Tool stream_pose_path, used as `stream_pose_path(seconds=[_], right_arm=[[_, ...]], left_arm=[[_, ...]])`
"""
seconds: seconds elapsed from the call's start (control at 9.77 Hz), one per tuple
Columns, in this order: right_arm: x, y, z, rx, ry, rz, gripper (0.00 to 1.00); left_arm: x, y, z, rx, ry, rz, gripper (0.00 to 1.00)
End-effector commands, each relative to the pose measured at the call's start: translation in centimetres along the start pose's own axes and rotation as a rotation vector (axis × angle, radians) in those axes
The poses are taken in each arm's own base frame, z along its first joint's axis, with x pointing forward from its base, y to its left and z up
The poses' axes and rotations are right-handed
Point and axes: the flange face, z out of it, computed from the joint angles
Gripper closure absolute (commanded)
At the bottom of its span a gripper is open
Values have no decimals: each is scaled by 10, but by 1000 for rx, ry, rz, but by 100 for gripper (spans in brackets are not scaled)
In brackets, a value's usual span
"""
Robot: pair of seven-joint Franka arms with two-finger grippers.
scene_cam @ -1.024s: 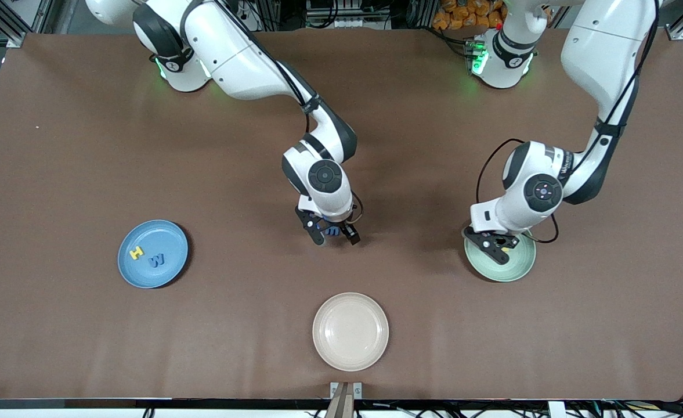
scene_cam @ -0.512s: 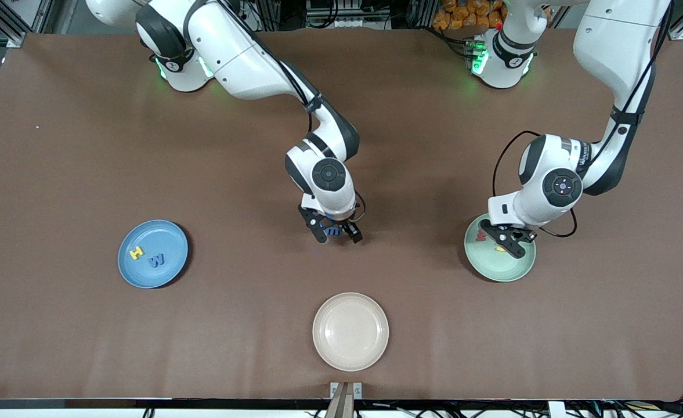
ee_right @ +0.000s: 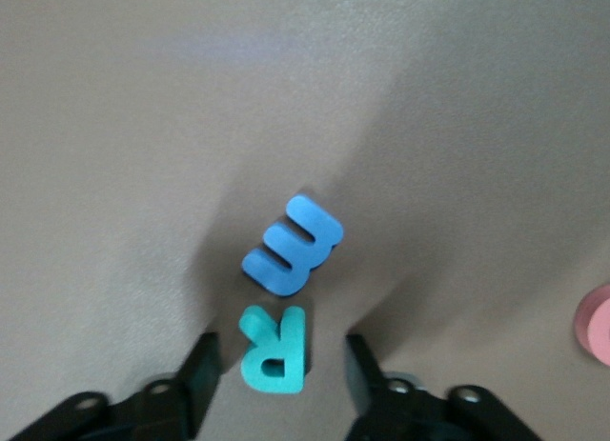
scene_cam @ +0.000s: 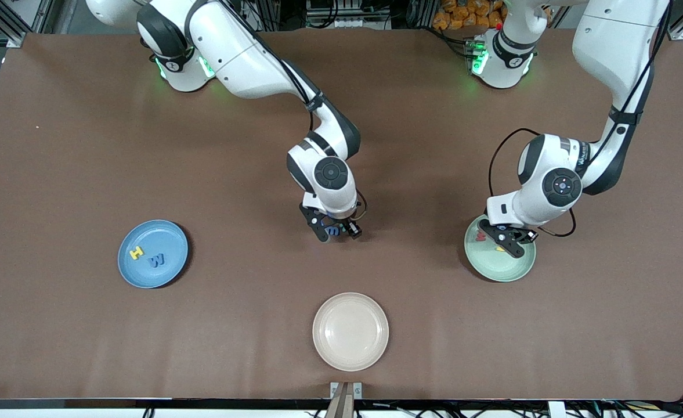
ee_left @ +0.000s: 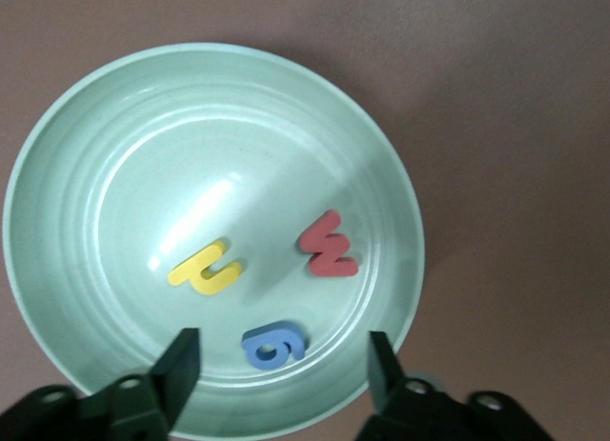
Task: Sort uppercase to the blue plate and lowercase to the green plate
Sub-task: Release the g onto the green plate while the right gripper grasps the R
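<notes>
Front view first: a wide brown matte counter (scene_cam: 86, 145) fills the room's floor of sight, with metal framing and cables along its edges. Toward the right arm's end sits the round light-blue plate with a raised rim (scene_cam: 170, 231), carrying a yellow foam H (scene_cam: 136, 252) and a blue foam W (scene_cam: 156, 260). Nearest the camera is a plain round cream plate (scene_cam: 350, 331). Toward the left arm's end lies the round pale mint-green plate (scene_cam: 503, 270), partly covered by the left tool (scene_cam: 505, 240). The right tool (scene_cam: 335, 231) is down at the counter's middle, hiding most of what lies under it.

Left wrist view: the left tool's fingers (ee_left: 181, 365) stand apart, released, over the green plate's rim. Inside lie a yellow foam small h (ee_left: 206, 269), a red foam small w (ee_left: 329, 245) and a blue foam g-like letter (ee_left: 275, 345), all apart.

Right wrist view: the right tool's fingers (ee_right: 202, 368) stand on either side of a teal-green foam R (ee_right: 274, 350), gaps showing. A blue foam small m (ee_right: 293, 245) lies just beside it; a pink-red shape (ee_right: 597, 325) is cut off at the edge.
</notes>
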Motion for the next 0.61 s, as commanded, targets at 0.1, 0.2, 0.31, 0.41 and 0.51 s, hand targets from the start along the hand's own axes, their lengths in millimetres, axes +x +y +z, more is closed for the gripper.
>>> stream_pose_path(seconds=[0.1, 0.2, 0.31, 0.41, 0.51], right_arm=[[-5, 0, 6, 4, 37, -17, 100], [0, -3, -1, 7, 39, -21, 100], [7, -8, -18, 21, 44, -25, 100], [28, -11, -33, 3, 64, -29, 100], [52, -12, -50, -28, 73, -63, 100]], left_arm=[[15, 21, -10, -34, 37, -83, 0], [27, 35, -11, -33, 42, -123, 0], [41, 47, -12, -32, 50, -162, 0], [57, 60, -10, -33, 55, -190, 0], [70, 72, -9, -34, 62, -220, 0]])
